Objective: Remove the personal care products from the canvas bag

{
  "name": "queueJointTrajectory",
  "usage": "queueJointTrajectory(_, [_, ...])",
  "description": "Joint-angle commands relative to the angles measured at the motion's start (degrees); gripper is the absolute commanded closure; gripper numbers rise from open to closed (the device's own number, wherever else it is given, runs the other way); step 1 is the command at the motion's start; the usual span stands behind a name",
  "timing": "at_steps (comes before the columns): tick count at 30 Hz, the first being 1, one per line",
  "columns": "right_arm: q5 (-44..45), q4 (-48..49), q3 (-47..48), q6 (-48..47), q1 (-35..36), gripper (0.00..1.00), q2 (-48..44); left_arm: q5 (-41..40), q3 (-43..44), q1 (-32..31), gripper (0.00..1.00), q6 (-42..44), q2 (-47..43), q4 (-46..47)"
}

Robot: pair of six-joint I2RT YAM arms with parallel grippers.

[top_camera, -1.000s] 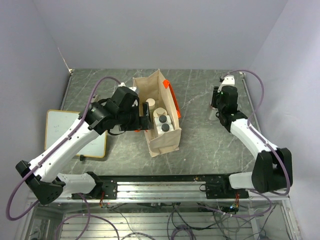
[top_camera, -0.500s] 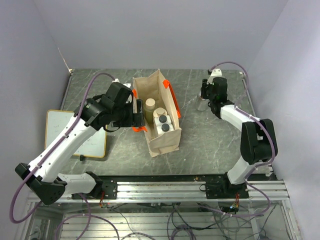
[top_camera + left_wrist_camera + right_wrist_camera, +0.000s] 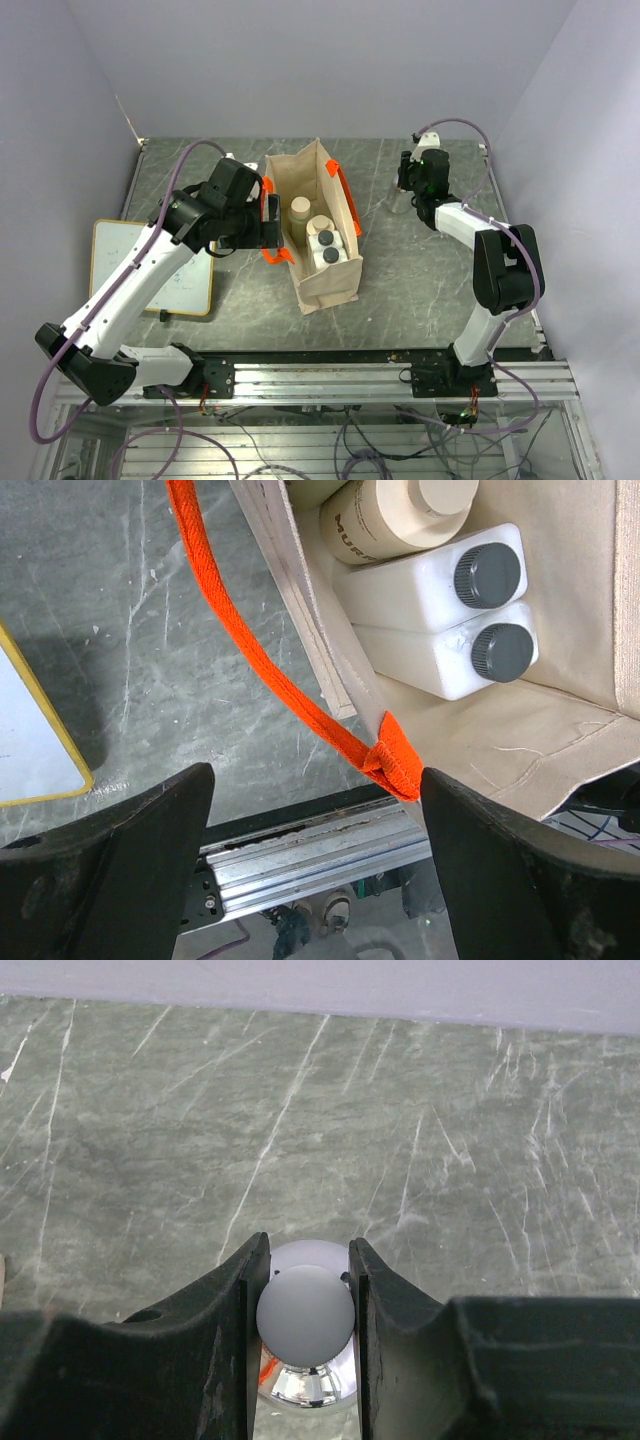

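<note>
The canvas bag (image 3: 325, 275) stands open in the middle of the table, with an orange handle (image 3: 342, 190) on each side. In it stand a cream bottle (image 3: 300, 208) and two white bottles with dark caps (image 3: 324, 238). My left gripper (image 3: 272, 218) is open beside the bag's left wall. In the left wrist view (image 3: 315, 810) the orange handle (image 3: 290, 695) hangs between the fingers, and the white bottles (image 3: 420, 585) and the cream bottle (image 3: 395, 525) show. My right gripper (image 3: 402, 192) is far right, shut on a small clear round bottle (image 3: 305, 1315) with a white cap, low over the table.
A whiteboard (image 3: 150, 265) lies flat at the left; its yellow edge shows in the left wrist view (image 3: 40, 735). The metal rail (image 3: 320, 370) runs along the near edge. Grey walls close the back and both sides.
My right arm has swung back and to the left with the small bottle in its gripper. My left gripper has drawn slightly back and left along the bag's left side.
</note>
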Motion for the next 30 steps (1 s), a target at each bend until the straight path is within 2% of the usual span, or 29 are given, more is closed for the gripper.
queueJointTrajectory(1, [1.04,6.07,1.60,1.36,-0.26,0.64,-1.47,0.61,1.72,0.79,0.05,0.26,-0.95,-0.30])
queueJointTrajectory(2, [0.86,5.14,1.81,1.26,-0.22,0.51,-1.77,0.84,1.56,0.81,0.05,-0.07,-1.15,-0.10])
queueJointTrajectory(4, [1.43,2.45,2.52,1.19,-0.20,0.36,-2.63,1.50,1.14,0.88,0.05,-0.77,-1.40,0.60])
queueJointTrajectory(10, [5.10,-7.79,2.52,3.18,-0.25,0.19,-10.07,3.63,-0.71,0.88,0.06,-3.94,-2.37,3.72])
queueJointTrajectory(16, [2.51,-29.94,0.70,13.65,-0.26,0.06,-20.85,6.79,-5.38,0.93,0.06,-7.85,-4.50,9.59])
queueJointTrajectory(17, [1.86,-33.02,-0.66,15.53,-0.19,0.01,-22.95,6.76,-6.00,0.89,0.07,-7.86,-4.68,10.34])
queueJointTrajectory(20, [1.68,-39.21,-6.31,23.71,-0.41,0.00,-31.08,4.18,-6.85,0.88,0.06,-6.42,-5.30,10.15])
queueJointTrajectory(23, [-6.19,-39.91,-12.90,23.57,-0.47,0.00,-40.62,3.40,-8.41,0.96,0.06,-6.48,-6.45,10.60])
queueJointTrajectory(27, [-14.29,-46.72,-10.18,24.19,-0.40,0.00,-45.83,5.67,-9.47,0.92,0.07,-8.38,-7.64,12.00])
queueJointTrajectory(30, [-22.54,-47.45,-7.79,24.32,-0.07,0.00,-46.81,4.70,-10.82,0.92,0.07,-9.98,-8.66,12.55])
